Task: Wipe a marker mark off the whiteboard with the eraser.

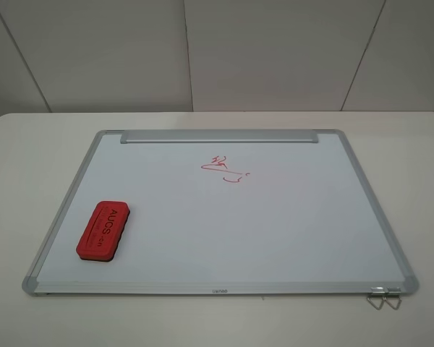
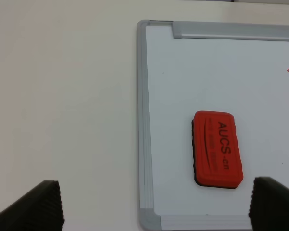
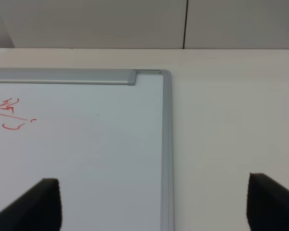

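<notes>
The whiteboard (image 1: 275, 231) lies flat on the table, silver-framed. The red eraser (image 1: 105, 230) with black "AUCS" lettering rests felt-down on the board near its front left corner, also in the left wrist view (image 2: 217, 148). No dense hash-like marker mark shows anywhere. Only a sparse red squiggle (image 1: 226, 170) with a curled tail and a tiny tick sits on the board's upper middle (image 3: 12, 115). My left gripper (image 2: 156, 207) is open, back from the eraser over the board's corner. My right gripper (image 3: 159, 204) is open above the board's right edge. Neither arm shows in the high view.
A metal tray strip (image 1: 218, 136) runs along the board's far edge. Small wire clips (image 1: 383, 296) stick out at the front right corner. The pale table (image 1: 29, 144) surrounds the board, and grey wall panels stand behind.
</notes>
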Robot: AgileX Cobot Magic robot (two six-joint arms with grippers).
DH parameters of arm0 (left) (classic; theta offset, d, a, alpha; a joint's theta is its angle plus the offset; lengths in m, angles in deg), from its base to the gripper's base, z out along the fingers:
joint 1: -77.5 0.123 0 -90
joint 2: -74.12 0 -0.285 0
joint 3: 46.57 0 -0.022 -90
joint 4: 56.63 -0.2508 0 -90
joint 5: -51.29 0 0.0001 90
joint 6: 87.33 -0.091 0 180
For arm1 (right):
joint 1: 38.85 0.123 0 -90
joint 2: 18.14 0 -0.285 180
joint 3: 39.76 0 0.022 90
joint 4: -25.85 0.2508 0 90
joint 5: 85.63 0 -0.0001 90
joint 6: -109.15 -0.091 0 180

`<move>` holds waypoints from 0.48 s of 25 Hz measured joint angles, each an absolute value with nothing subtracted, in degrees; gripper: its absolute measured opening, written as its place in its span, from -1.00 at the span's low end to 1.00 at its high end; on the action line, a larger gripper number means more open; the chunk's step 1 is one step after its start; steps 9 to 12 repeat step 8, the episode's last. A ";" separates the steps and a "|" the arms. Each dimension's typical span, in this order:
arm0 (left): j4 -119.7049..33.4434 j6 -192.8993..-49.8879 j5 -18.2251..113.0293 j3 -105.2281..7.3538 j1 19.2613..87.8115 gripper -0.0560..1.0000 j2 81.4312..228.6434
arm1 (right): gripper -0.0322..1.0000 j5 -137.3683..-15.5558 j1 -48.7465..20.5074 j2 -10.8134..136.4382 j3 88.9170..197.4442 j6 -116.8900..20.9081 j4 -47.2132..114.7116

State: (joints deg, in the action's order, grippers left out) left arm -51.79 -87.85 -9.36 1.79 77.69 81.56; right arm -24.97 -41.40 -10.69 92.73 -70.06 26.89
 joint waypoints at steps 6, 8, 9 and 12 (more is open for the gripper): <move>-51.79 -87.89 -9.36 1.79 77.69 0.57 81.56 | 0.41 -24.97 -41.40 -10.69 92.73 -70.06 26.89; -51.79 -87.89 -9.36 1.79 77.69 0.57 81.56 | 0.41 -24.97 -41.40 -10.69 92.73 -70.06 26.89; -51.79 -87.89 -9.36 1.79 77.69 0.57 81.56 | 0.41 -24.97 -41.40 -10.69 92.73 -70.06 26.89; -51.79 -87.89 -9.36 1.79 77.69 0.57 81.56 | 0.41 -24.97 -41.40 -10.69 92.73 -70.06 26.89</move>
